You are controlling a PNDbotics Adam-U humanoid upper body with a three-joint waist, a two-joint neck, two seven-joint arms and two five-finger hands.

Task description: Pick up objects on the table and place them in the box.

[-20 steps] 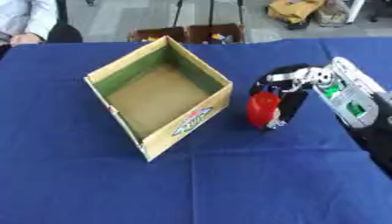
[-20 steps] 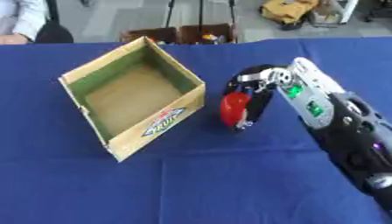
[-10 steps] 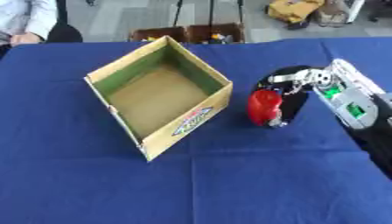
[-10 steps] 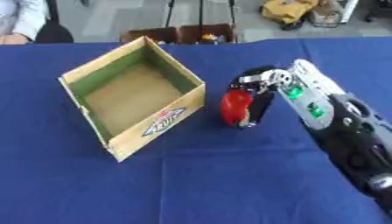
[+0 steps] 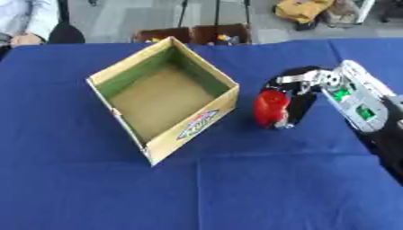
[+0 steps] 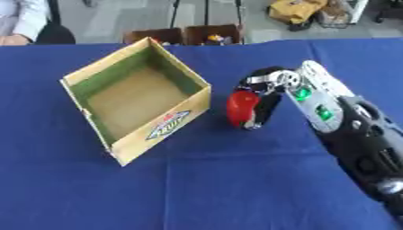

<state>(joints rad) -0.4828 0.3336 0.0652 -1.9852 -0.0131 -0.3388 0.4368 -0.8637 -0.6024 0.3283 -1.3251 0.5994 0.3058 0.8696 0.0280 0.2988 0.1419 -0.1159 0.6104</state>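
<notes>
An open cardboard box (image 5: pixel 161 95) with a green inner wall and nothing in it sits on the blue table (image 5: pixel 197 188), left of centre. Just right of the box's right corner is a red rounded object (image 5: pixel 269 108). My right hand (image 5: pixel 299 96) comes in from the right edge and its dark fingers curl round the red object from above and behind. I cannot tell whether the object rests on the cloth or hangs just above it. My left hand shows in neither view.
Beyond the table's far edge stand brown crates (image 5: pixel 193 34) with small items and a yellow bag (image 5: pixel 303 9) on the floor. A person's sleeve (image 5: pixel 24 20) shows at the far left corner.
The red object and my right hand have barely shifted; the box stays where it was.
</notes>
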